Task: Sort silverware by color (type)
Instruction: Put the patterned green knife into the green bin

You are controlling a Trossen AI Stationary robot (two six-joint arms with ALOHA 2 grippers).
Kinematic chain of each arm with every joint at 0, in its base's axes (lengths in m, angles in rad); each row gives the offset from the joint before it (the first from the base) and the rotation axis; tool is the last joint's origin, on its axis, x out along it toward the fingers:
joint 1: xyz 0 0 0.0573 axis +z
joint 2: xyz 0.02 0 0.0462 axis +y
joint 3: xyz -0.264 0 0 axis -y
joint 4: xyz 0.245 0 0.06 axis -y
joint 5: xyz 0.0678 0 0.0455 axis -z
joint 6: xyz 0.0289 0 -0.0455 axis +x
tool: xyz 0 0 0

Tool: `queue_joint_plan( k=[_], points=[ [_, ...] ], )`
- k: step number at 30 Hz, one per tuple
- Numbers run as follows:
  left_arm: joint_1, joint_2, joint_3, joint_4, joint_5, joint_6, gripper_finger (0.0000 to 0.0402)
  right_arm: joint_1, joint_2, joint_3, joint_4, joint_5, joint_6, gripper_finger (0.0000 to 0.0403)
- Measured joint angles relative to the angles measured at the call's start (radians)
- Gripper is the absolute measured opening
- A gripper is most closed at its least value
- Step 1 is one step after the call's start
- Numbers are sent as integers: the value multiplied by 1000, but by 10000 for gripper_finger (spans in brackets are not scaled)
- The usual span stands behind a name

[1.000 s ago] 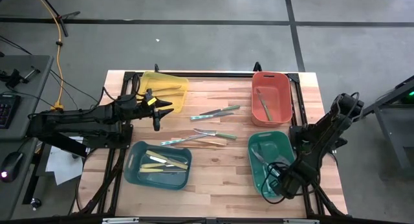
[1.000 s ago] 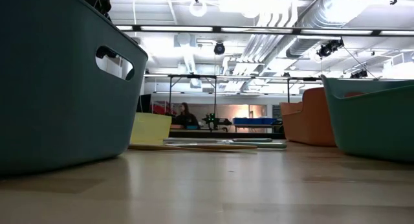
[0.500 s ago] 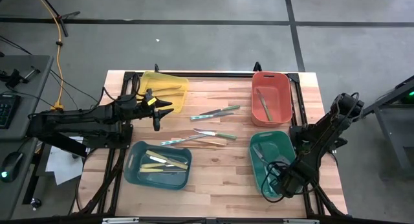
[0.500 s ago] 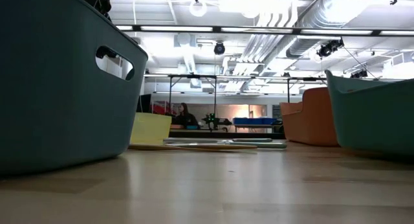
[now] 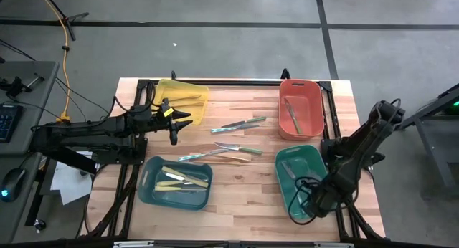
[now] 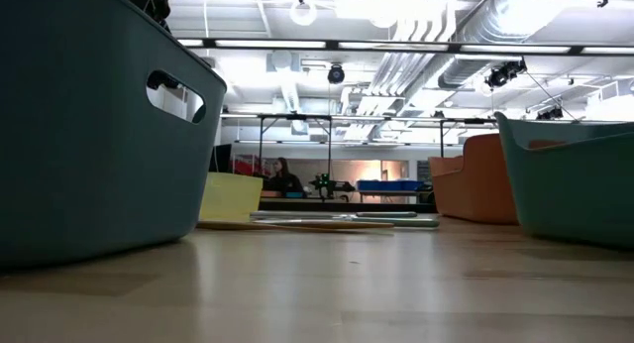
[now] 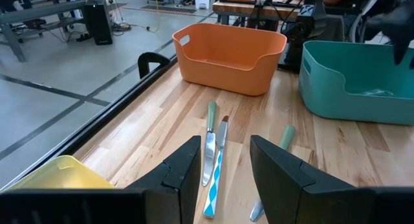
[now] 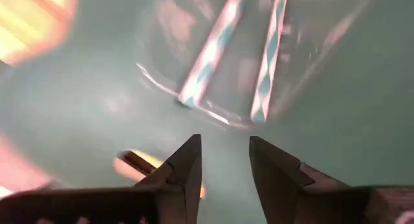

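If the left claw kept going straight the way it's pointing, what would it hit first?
Probably the orange bin; the left claw would pass over the teal-handled knives lying on the table just ahead. Depth is uncertain.

Two dark jointed arms — black looped cables, matte black wedge-shaped fingers, angular edges

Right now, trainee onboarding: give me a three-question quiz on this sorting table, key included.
1. True or false: the orange bin is empty.
2. Which bin is the right pincer over? A) yellow B) green C) orange
3. Fill in: the loose cutlery lies on the table's ____.

Key:
1. False; a utensil lies inside.
2. B, the green bin; the pincer's fingers stand apart, holding nothing.
3. Middle, between the bins; the left pincer hangs open beside the yellow bin.
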Motion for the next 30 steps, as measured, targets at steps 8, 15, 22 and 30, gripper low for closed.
queue_joint_plan(
  k=[8,15,22,30],
  points=[
    [0,0,0,0,0,0,122,-5,-21,277,-318,568,-67,114],
    [0,0,0,1,0,0,122,-96,-21,246,-319,893,-187,114],
    [0,0,0,52,33,-49,122,-314,-20,28,93,982,-539,114],
    [0,35,0,159,145,-13,122,-628,-20,-180,975,732,-1404,114]
  ],
)
